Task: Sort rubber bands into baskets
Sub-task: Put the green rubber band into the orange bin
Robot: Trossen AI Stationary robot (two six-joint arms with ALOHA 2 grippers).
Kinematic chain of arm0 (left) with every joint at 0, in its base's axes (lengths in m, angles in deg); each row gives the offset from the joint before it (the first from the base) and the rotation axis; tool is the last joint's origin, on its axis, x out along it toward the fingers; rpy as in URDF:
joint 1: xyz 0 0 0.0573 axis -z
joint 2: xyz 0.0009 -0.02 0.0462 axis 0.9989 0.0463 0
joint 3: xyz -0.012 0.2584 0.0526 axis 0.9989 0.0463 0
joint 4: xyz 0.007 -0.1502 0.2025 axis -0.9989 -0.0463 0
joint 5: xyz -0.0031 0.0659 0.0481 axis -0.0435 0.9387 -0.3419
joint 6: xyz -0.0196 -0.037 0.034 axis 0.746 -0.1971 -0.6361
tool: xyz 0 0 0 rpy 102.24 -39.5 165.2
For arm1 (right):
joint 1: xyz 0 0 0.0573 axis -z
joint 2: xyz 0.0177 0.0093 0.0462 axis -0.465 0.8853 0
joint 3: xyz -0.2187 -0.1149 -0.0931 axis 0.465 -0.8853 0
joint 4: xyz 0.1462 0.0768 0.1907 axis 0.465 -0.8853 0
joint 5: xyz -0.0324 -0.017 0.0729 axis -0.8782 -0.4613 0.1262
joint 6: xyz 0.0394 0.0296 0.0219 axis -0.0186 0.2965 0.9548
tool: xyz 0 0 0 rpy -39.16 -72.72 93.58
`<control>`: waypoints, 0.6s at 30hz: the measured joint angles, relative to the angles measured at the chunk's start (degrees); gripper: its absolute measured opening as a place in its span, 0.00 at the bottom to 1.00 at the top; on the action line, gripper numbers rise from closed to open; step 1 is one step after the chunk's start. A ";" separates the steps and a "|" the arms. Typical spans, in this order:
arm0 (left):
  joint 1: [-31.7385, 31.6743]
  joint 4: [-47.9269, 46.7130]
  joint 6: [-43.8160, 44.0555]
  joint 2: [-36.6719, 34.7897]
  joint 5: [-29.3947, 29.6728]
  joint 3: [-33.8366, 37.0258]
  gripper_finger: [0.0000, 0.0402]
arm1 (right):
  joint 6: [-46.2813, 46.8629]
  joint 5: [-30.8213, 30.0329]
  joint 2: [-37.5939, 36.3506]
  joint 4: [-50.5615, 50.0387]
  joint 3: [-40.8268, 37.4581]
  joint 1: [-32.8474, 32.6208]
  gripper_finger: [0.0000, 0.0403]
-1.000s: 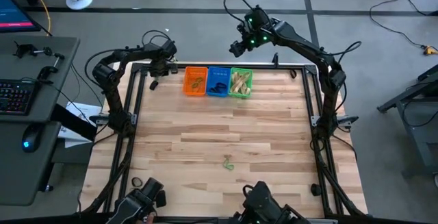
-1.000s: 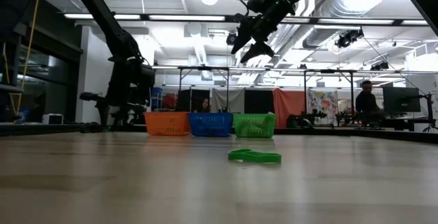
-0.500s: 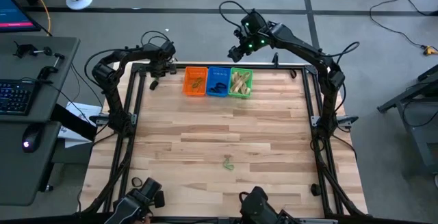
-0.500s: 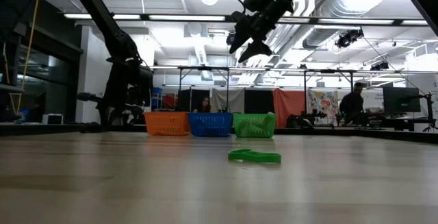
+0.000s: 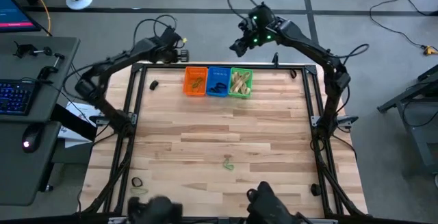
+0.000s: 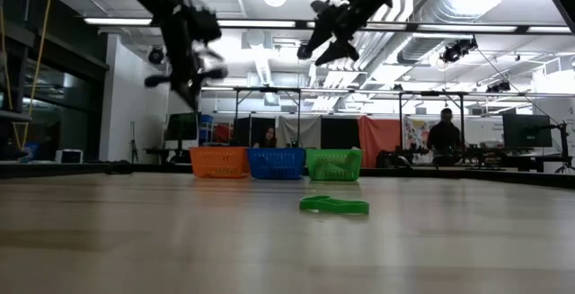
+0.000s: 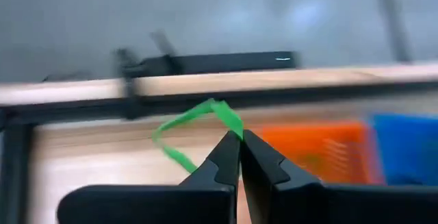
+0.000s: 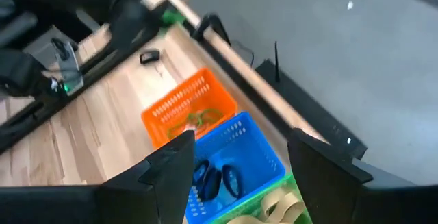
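From above, 3 baskets sit in a row at the table's far edge: orange basket [image 5: 196, 81], blue basket [image 5: 218, 81], green basket [image 5: 240, 81]. The left gripper [image 5: 171, 44] hangs just beyond the orange one; the right gripper [image 5: 241, 44] waits raised behind the blue and green ones. A green band [image 5: 228, 162] lies mid-table, 2 more bands [image 5: 138, 185] near the front left corner

At table height, that green band [image 6: 334, 205] lies in front of the baskets

Past the left wrist, the jaws are clamped on a green loop [image 7: 195, 131]; I judge it should be centred over the orange basket, which holds green bands, before release

Past the right wrist, the right jaws stand apart, empty
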 joint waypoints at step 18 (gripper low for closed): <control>16.44 3.28 1.66 1.52 -2.25 1.40 0.04 | -1.25 -0.22 -4.41 -1.95 0.00 2.62 0.55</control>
